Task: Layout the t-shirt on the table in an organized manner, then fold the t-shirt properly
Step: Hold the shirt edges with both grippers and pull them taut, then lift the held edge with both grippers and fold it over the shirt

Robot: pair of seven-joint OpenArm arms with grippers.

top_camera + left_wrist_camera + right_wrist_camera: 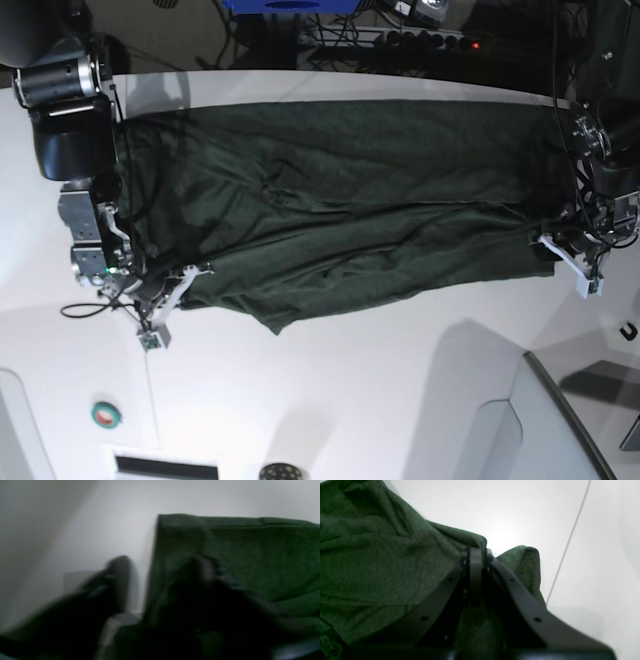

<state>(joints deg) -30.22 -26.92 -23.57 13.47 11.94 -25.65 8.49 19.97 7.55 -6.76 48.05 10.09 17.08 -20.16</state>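
Right wrist cam up close: right gripper [476, 555] is clamped tight on a bunched edge of the t-shirt [377, 562], pads pinched together w/ fabric between. Left gripper [160, 567] is blurry, one finger on the shirt, the other over the table [105, 517]; can't tell its state. Further out, shirt's stretched across the table btw both arms.
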